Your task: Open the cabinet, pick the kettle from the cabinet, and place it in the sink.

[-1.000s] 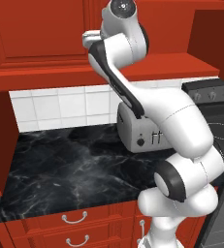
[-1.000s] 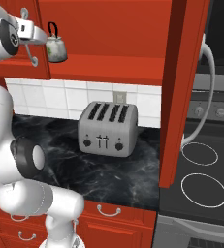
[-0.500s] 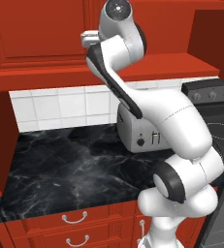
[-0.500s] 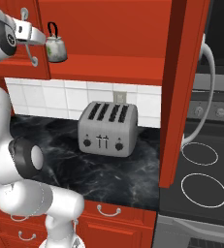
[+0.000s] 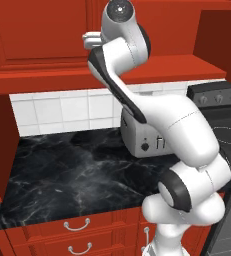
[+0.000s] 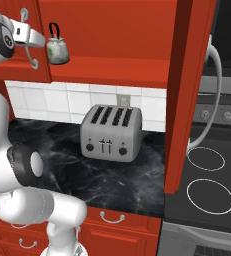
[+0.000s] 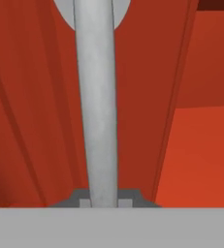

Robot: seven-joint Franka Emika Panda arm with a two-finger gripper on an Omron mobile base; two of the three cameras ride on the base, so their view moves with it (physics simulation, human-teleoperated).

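In the hand view the gripper (image 7: 104,201) sits at the bottom centre of the frame, its two dark tips pressed together on the silver bar handle (image 7: 96,97), which runs from there straight up the middle of the frame; the red door of the cabinet (image 7: 31,97) lies behind the bar, with raised panel edges slanting on either side.

In the right base view the gripper (image 6: 34,39) is at the upper left of the frame, pinching the handle (image 6: 32,60) of the left door (image 6: 22,65); the bar's curved lower end shows just below the fingers. The kettle (image 6: 57,49) stands just right of the gripper on the floor of the cabinet (image 6: 117,67), upright, its thin black hoop rising above the white body; the right door (image 6: 187,95) stands swung out, edge-on, in the right half of the frame.

Below, in the middle of the frame, a silver toaster (image 6: 111,132) rests on the black marble counter (image 6: 62,170), well apart from the kettle; white tiles (image 6: 52,102) back the counter; a stove (image 6: 207,185) with ring burners fills the lower right; red drawers (image 6: 112,220) run under the counter.

In the left base view the arm (image 5: 137,100) rises from the lower right to the upper centre, half hiding the toaster (image 5: 137,140); the counter (image 5: 72,175) spreads across the lower left.
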